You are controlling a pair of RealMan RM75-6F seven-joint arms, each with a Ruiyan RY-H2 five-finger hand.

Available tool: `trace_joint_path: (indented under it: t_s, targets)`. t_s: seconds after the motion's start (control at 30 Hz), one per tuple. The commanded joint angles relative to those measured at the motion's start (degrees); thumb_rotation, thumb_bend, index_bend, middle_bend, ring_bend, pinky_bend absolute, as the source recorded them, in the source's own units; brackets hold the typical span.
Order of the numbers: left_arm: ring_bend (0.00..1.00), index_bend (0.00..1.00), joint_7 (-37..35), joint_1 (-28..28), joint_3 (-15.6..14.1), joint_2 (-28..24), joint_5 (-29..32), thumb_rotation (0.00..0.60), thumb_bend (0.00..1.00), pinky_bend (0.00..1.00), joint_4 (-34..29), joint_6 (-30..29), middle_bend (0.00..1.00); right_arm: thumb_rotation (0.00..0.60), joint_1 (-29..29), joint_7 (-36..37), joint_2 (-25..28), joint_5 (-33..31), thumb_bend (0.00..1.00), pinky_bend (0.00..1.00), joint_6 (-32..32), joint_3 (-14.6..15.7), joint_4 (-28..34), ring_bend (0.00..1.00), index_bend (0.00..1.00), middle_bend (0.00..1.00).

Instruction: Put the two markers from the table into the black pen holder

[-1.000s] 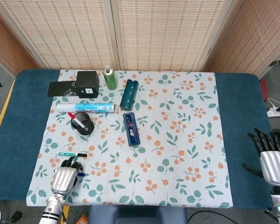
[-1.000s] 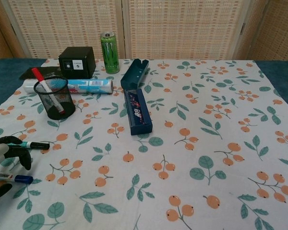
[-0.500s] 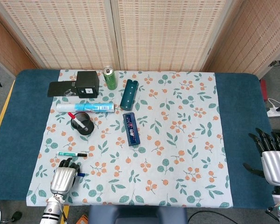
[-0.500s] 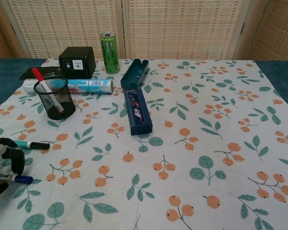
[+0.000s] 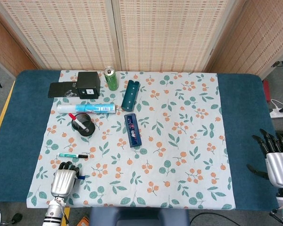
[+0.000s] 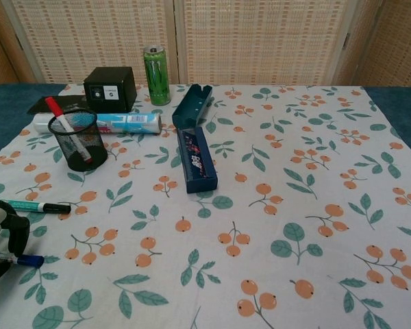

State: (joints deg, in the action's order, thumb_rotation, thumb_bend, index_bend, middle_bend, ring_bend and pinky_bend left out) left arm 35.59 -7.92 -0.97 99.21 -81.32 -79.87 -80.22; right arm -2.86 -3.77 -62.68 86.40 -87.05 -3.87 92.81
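Note:
A black mesh pen holder (image 5: pixel 81 126) (image 6: pixel 78 140) stands at the left with a red-capped marker (image 5: pixel 78 118) (image 6: pixel 61 116) leaning in it. On the cloth nearer the front lies a green marker (image 5: pixel 73 155) (image 6: pixel 31 205). Just in front of it is my left hand (image 5: pixel 63 181) (image 6: pixel 1 236), whose fingers curl over a blue-capped marker (image 5: pixel 81 177) (image 6: pixel 20 260) with the thumb below; the cap sticks out to the right. My right hand (image 5: pixel 276 162) hangs off the table's right front edge, fingers spread, holding nothing.
At the back left are a black box (image 5: pixel 88 84) (image 6: pixel 109 88), a green can (image 5: pixel 111 78) (image 6: pixel 155 66) and a lying white-blue tube (image 5: pixel 86 108) (image 6: pixel 127 123). A blue pencil case (image 5: pixel 133 130) (image 6: pixel 195 161) and its lid (image 5: pixel 130 95) (image 6: pixel 192 106) lie near the middle.
My left hand has drawn back toward the near edge, fingers curling tighter, and the blue-capped marker shifted slightly with it. My right hand stayed at about the same height.

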Motion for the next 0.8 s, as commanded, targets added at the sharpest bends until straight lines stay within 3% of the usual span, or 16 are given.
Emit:
trace_joint_path:
  t_s: [0.03,0.33,0.6,0.67,0.8]
  targets:
    - [0.27,0.62,0.09,0.09,0.03,0.26,-0.22,0.6,0.32,0.26,0.36,-0.31,0.58,0.6,0.02,-0.03,0.01,-0.1,0.0,0.0,0.04,-0.01,0.01,0.1,0.19,0.04]
    - [0.29,0.62,-0.18,-0.01,0.57,-0.38,-1.78,0.6,0.32,0.27,-0.64,-2.03,0.6,0.6,-0.01,0.0,-0.09,-0.19,0.0,0.0,0.09,-0.1,-0.06,0.1,0.2,0.04]
    - [0.29,0.62,2.05,-0.74,1.73,-5.24,-5.44,0.6,0.32,0.27,-9.03,-5.2,0.6,0.6,0.06,0.33,-0.04,0.03,0.0,0.0,-0.14,-0.1,-0.06,0.1,0.2,0.04]
    - [0.29,0.61,1.79,-1.32,2.66,-7.34,-5.9,0.6,0.32,0.27,-12.08,-5.31,0.6,0.6,0.11,0.54,0.01,-0.01,0.0,0.0,-0.19,-0.11,-0.09,0.1,0.2,0.04]
    - [0.29,0.61,-0.8,-4.33,7.54,-13.9,-4.97,0.6,0.32,0.28,-20.3,-3.29,0.59,0.6,0.17,1.35,0.13,-0.09,0.0,0.0,-0.27,-0.21,-0.32,0.1,0.2,0.04]
